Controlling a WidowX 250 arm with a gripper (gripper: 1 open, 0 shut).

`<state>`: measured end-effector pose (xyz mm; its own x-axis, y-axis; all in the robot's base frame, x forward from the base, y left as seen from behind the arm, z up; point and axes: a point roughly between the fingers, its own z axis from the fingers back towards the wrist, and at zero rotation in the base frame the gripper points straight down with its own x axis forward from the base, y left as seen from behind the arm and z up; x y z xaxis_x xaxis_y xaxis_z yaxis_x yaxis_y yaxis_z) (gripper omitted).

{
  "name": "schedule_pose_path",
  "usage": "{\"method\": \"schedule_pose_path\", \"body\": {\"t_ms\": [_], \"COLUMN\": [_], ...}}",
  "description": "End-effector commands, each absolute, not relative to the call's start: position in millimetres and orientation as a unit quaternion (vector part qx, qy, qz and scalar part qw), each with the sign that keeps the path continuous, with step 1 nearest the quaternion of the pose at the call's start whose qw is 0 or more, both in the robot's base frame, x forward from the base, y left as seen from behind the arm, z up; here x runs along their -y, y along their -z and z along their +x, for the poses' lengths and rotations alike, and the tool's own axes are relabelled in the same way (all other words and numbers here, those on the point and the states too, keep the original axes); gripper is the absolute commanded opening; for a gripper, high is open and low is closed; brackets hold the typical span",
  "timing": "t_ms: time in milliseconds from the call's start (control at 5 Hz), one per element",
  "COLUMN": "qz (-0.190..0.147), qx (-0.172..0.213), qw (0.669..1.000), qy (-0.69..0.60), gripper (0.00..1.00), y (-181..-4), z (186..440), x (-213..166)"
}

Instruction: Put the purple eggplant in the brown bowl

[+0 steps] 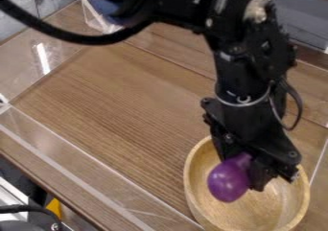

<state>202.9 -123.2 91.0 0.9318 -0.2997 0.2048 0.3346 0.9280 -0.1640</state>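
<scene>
The purple eggplant hangs fat end down, low inside the brown bowl at the lower right of the camera view. My gripper points steeply down over the bowl and is shut on the eggplant's upper end. The black fingers hide the stem cap. I cannot tell whether the eggplant touches the bowl's floor. The arm comes in from the top of the frame and covers the bowl's far rim.
The bowl stands on a wood-grain tabletop. A clear plastic wall runs along the table's left and front edges. A black cable loops across the upper left.
</scene>
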Motion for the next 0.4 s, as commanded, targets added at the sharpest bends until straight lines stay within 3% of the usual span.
{"method": "schedule_pose_path", "body": {"t_ms": [0,200], "qz": [-0.101,-0.099], "qx": [0.099,0.094], "qw": [0.976,0.976], "qy": [0.164,0.167], "gripper": [0.0,0.0], "y": [-89.7,-77.5], "z": [202,200], "x": [130,134]}}
